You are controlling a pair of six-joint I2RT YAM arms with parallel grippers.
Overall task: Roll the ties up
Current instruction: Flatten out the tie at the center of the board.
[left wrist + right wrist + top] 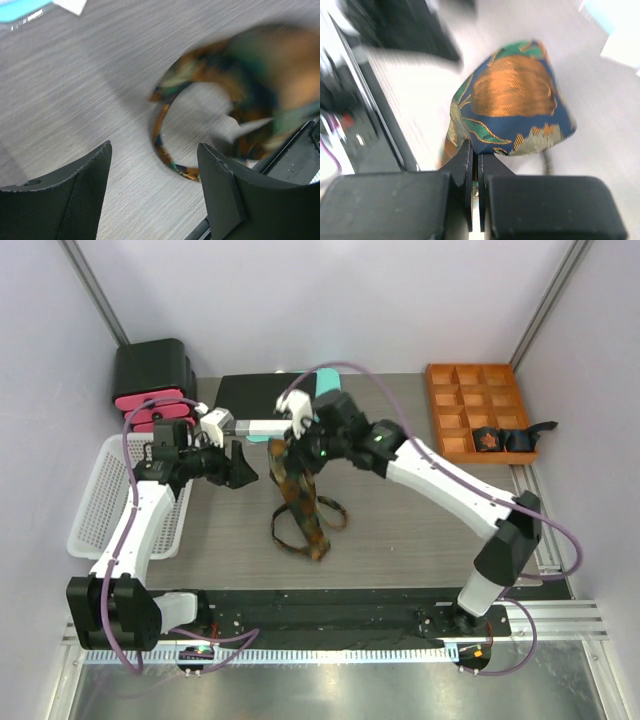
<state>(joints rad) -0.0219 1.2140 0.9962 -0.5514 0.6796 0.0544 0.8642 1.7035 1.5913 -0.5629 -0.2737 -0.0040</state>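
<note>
A tie point(300, 502) of dark blue fabric with orange and green patterning hangs from my right gripper point(296, 443) at the middle of the table. Its lower part lies looped on the wood surface. In the right wrist view the jaws point(479, 157) are pressed together on a fold of the tie point(512, 102). My left gripper point(240, 465) stands open just left of the hanging tie, not touching it. Between its fingers point(155, 165) I see only table, with the blurred tie point(225, 75) beyond. A rolled tie point(487, 439) sits in a compartment of the orange tray point(432, 410).
A white basket point(100, 500) stands at the left edge. A black and red box point(150, 380) is at the back left, with a black mat point(250, 390) and a teal object point(326, 382) behind the grippers. Dark fabric point(528, 433) drapes over the tray's right rim.
</note>
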